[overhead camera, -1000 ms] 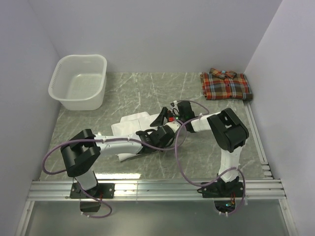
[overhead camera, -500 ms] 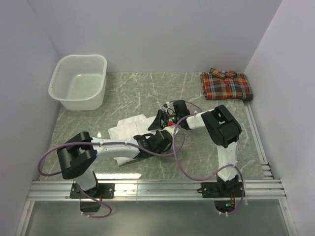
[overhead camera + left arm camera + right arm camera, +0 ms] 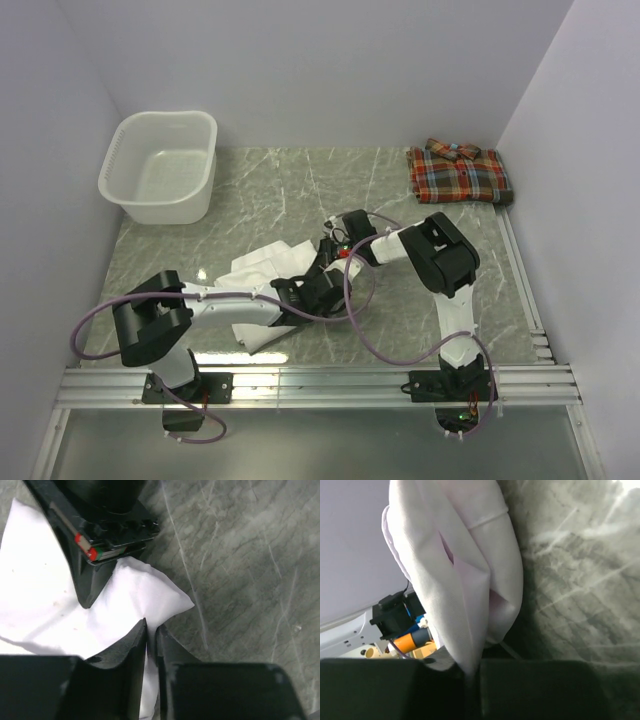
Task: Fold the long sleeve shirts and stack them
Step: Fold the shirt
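Top external view: the white shirt [image 3: 262,268] lies bunched near the middle of the tabletop [image 3: 290,190], in front of the two arm bases. The plaid shirt [image 3: 458,173] sits folded in the far right corner, well apart, and the laundry basket [image 3: 158,207] stands far left. The left hand [image 3: 318,288] and right hand [image 3: 333,243] meet close together at the white shirt's right edge; from above their grip cannot be read

Left wrist view: its fingers [image 3: 127,645] are just parting around a thin fold of white cloth, and a small peak of fabric rises just beyond the tips. The right hand sits directly ahead, touching the same cloth

Right wrist view: its fingers [image 3: 520,685] are clamped on white fabric. Only here does it show that several layers and a stitched hem are bunched close to the marbled surface

The step looks like carrying this gripped edge across to make a fold. Doing it well likely means moving both hands together at one height, keeping the edge taut between them, laying it square on the far side and letting go only once the cloth lies flat
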Controlling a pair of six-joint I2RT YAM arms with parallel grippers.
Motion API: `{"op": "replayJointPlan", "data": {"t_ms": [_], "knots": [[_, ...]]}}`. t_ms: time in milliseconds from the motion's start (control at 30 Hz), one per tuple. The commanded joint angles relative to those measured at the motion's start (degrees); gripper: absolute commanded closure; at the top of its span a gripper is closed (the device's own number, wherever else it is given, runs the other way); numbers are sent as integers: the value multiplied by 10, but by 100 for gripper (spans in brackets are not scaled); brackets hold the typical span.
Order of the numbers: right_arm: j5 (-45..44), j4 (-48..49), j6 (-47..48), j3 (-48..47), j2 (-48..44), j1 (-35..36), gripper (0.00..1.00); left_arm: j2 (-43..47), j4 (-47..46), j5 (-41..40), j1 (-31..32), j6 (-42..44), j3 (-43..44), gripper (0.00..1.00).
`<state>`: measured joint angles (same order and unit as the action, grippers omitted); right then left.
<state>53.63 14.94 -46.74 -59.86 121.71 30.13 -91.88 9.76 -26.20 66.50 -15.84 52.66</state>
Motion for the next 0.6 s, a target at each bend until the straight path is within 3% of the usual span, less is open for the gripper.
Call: {"op": "replayJointPlan", "data": {"t_ms": [0, 67, 133, 167, 267, 400, 500, 567], "knots": [[-55, -9, 22, 13, -16, -1, 100, 42, 0, -34, 5, -45, 2, 80], [-62, 15, 3, 35, -36, -16, 100, 56, 13, -43, 5, -74, -1, 56], [-78, 44, -7, 52, -57, -37, 100, 85, 20, -42, 4, -96, -2, 43], [-83, 52, -10, 68, -65, -44, 100, 94, 32, -44, 4, -104, 1, 29], [-101, 52, 1, 84, -90, -69, 100, 125, 58, -48, -1, -139, 13, 15], [-139, -35, 72, 81, -122, -91, 100, 177, 103, -13, -47, -182, 19, 12], [-158, -95, 120, 77, -140, -114, 100, 216, 133, 7, -118, -217, 16, 10], [-183, -152, 146, 68, -157, -125, 100, 232, 153, 47, -198, -233, 23, 9]]}}
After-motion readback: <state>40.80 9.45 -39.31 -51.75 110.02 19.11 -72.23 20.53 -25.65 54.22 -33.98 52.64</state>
